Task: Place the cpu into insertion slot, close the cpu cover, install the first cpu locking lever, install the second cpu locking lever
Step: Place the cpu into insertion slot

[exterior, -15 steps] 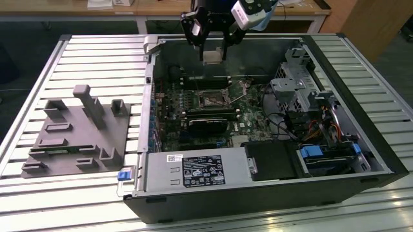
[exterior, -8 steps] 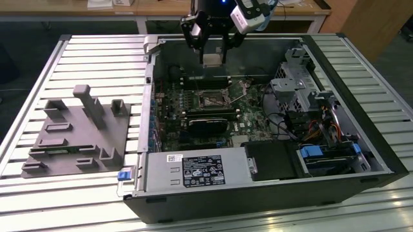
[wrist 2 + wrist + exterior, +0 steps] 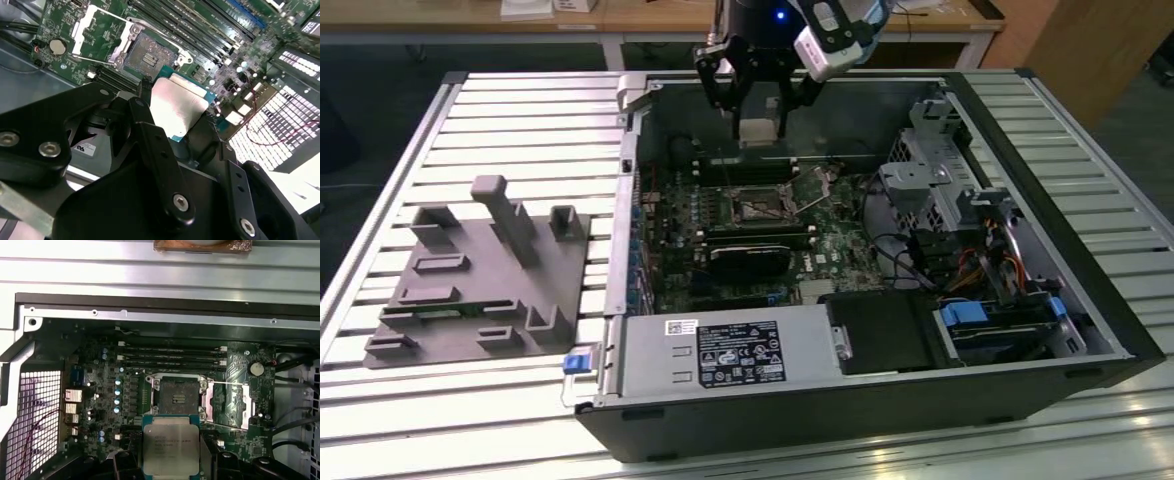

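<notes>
My gripper [image 3: 758,125] hangs over the far part of the open computer case and is shut on the cpu [image 3: 758,131], a flat square chip with a silver-grey top. In both wrist views the cpu [image 3: 170,449] [image 3: 178,106] sits between the black fingers, above the board and short of the insertion slot [image 3: 177,395] [image 3: 146,54]. The slot [image 3: 758,203] lies open with its dark centre bare. The cpu cover [image 3: 228,403] [image 3: 93,29] is flipped back beside the slot. Two thin wire levers [image 3: 226,384] stand out along the cover's sides.
Long black memory slots [image 3: 170,354] run beside the socket. A black block [image 3: 747,262] lies nearer on the board. A drive cage with cables [image 3: 941,200] fills the case on the exterior view's right, and a power supply [image 3: 720,355] its near wall. A grey fixture [image 3: 480,270] rests on the slatted table.
</notes>
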